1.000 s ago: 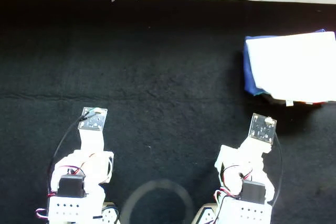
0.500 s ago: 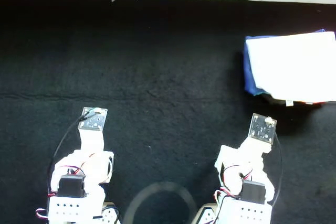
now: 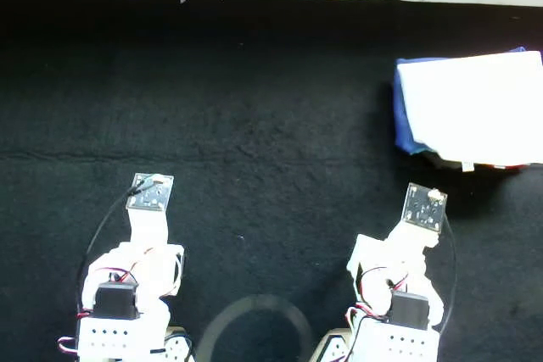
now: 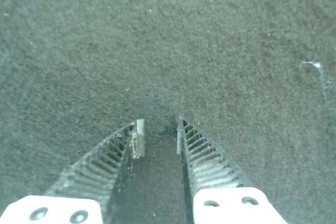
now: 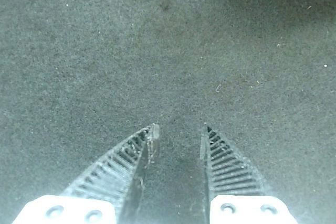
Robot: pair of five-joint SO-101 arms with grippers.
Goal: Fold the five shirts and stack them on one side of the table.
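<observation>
A: Where are the shirts (image 3: 471, 108)?
B: Stacked at the far right of the worktop (image 3: 254, 99), white on top, blue beneath, just beyond the right arm.
A: The hands?
B: Left hand (image 4: 158, 132) and right hand (image 5: 179, 135) are slightly spread and pinch nothing.
A: Risk?
B: A careless swing of the right hand could knock the stack askew. Its lower layers already poke out.

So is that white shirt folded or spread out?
Folded: the white shirt lies as a neat rectangle, with a blue shirt showing beneath one edge.
</observation>
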